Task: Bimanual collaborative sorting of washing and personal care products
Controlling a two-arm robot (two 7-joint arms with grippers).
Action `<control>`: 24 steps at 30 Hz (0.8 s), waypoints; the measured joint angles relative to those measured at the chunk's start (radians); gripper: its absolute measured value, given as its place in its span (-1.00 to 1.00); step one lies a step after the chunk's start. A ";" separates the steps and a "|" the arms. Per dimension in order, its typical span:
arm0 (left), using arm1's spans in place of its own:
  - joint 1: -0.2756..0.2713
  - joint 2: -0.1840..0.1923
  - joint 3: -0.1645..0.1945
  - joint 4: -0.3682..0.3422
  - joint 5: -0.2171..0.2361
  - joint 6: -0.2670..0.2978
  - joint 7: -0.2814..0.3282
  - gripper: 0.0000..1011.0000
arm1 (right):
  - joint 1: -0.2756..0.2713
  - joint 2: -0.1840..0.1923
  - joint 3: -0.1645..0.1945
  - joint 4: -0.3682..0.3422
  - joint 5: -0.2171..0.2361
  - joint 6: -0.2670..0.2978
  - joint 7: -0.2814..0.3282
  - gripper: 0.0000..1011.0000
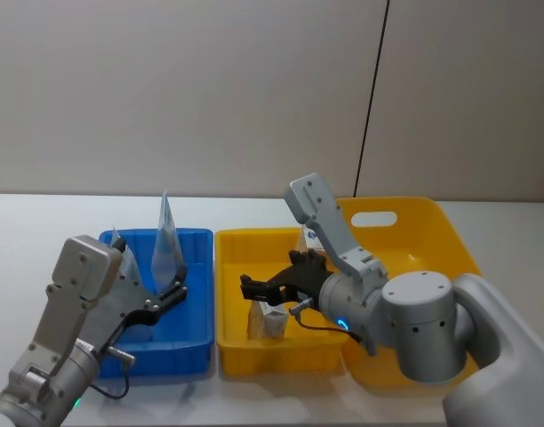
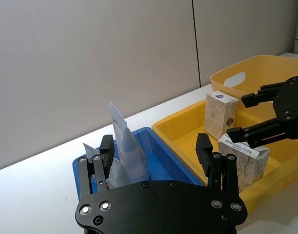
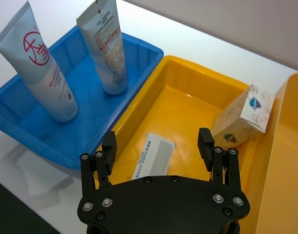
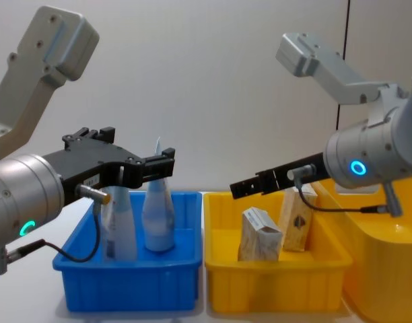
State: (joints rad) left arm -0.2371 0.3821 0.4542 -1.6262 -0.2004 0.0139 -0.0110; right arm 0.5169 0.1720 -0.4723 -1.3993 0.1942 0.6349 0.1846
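Both grippers hang empty with their fingers spread wide, so the risks lie in the next approach, not in a slipping grasp. The left gripper [image 2: 156,153] hovers over the near end of the blue tray [image 3: 134,68], and the two tubes stand on their caps just beyond its fingertips. These are the tube with the red circle [image 3: 39,68] and the plain tube [image 3: 107,53], and the plain one rises close to one finger. The tubes are tall, narrow at the base and soft. A forward or sideways sweep with the fingers this wide would probably clip a flat crimped top and tip the tube, perhaps into its neighbour or over the tray wall. The right gripper [image 3: 157,146] is poised above the yellow tray [image 3: 188,102]. One carton [image 3: 154,156] sits directly below the gap between its fingers, and the other carton [image 3: 244,117] lies out past one fingertip, near the wall on the side of the yellow basket [image 1: 414,231]. The lower carton looks a little tilted in the chest view. If so, a straight descent may land a pad on its top edge and either crush the thin card or push it over. A closing grip on a skewed box may also twist it out. The outer finger could brush the second carton and topple it. The two arms also work near the shared tray walls, so a wide swing by either could nudge a tray and upset whatever stands in it.
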 joint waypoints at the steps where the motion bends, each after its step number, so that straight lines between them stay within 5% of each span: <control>1: 0.000 0.000 0.000 0.000 0.000 0.000 0.000 0.98 | 0.000 -0.002 0.001 0.000 0.000 0.007 -0.002 0.98; 24: 0.000 0.000 0.000 0.000 0.000 0.000 0.000 0.98 | -0.044 -0.051 0.041 0.011 -0.009 0.087 -0.067 0.98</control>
State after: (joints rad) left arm -0.2371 0.3821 0.4543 -1.6262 -0.2004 0.0139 -0.0109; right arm 0.4729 0.1207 -0.4314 -1.3881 0.1848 0.7219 0.1171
